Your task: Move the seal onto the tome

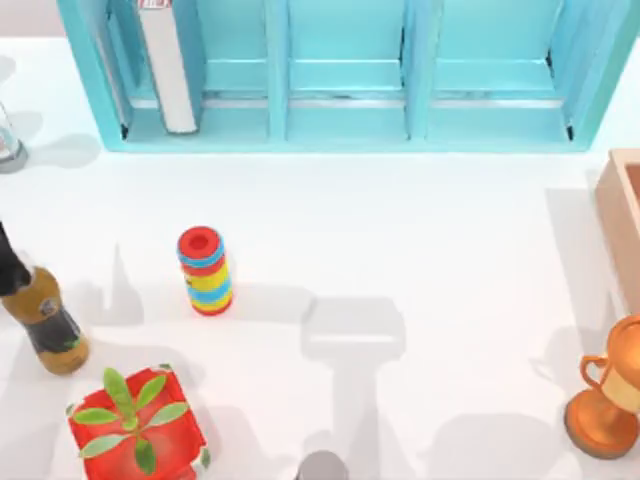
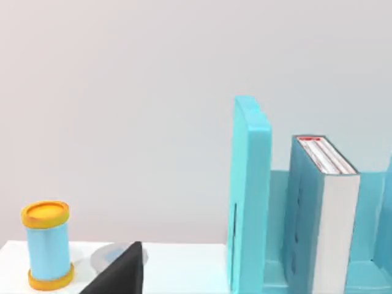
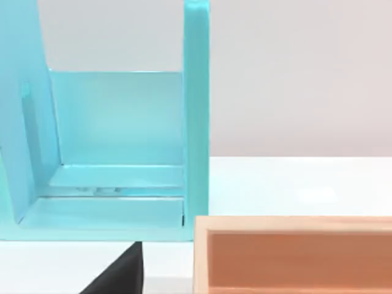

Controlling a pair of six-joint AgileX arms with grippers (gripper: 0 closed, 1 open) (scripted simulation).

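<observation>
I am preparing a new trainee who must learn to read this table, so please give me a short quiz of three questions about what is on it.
1. True or false: the striped cylinder stands upright on the table, apart from the shelf.
2. Where is the orange trophy? A) at the table's right side; B) inside the shelf; C) at the table's left side.
3. Fill in: the green plant sits in a ___ box.

Key: 1 true; 2 A; 3 red.
</observation>
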